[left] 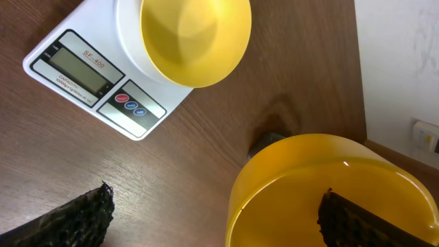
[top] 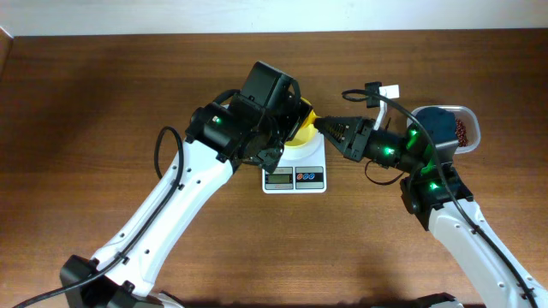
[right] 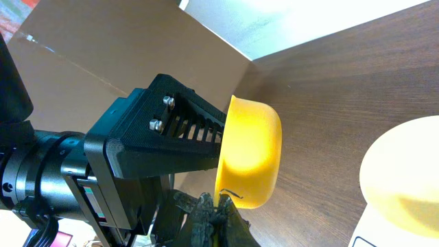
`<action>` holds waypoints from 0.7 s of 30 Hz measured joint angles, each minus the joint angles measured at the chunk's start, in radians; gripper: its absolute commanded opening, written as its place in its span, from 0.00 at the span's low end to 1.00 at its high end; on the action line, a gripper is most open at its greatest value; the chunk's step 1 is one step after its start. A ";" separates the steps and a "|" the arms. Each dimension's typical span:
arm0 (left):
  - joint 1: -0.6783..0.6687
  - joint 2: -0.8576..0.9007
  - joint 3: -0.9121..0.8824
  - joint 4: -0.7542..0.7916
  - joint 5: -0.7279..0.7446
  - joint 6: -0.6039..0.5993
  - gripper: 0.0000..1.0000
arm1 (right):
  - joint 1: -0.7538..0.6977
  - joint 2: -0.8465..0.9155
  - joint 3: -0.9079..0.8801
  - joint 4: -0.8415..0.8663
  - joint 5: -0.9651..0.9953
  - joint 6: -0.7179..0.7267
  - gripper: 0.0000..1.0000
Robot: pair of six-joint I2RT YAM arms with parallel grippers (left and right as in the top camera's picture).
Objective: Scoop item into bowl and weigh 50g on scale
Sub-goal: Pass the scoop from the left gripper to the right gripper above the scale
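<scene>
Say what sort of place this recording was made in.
Probably a robotics lab bench, not a kitchen: a wooden table against a plain white wall with a socket, a cardboard panel at its edge, and the left arm and right arm over a scale.

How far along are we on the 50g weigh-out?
Done: an empty yellow bowl sits on the scale. In hand: the right hand appears to pinch the rim of a second yellow bowl; the left hand has one finger inside it. Left: beans are in the clear container; scooping and weighing not started.
</scene>
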 measured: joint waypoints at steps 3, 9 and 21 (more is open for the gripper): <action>0.000 0.000 0.000 0.000 0.000 0.000 0.94 | 0.000 0.000 0.000 -0.001 0.000 0.001 0.04; 0.000 0.000 0.000 0.008 0.004 0.001 0.14 | 0.001 0.000 0.000 -0.006 -0.023 0.013 0.04; 0.006 0.000 0.004 0.019 -0.008 -0.015 0.00 | 0.000 0.002 -0.004 0.014 -0.044 0.021 0.36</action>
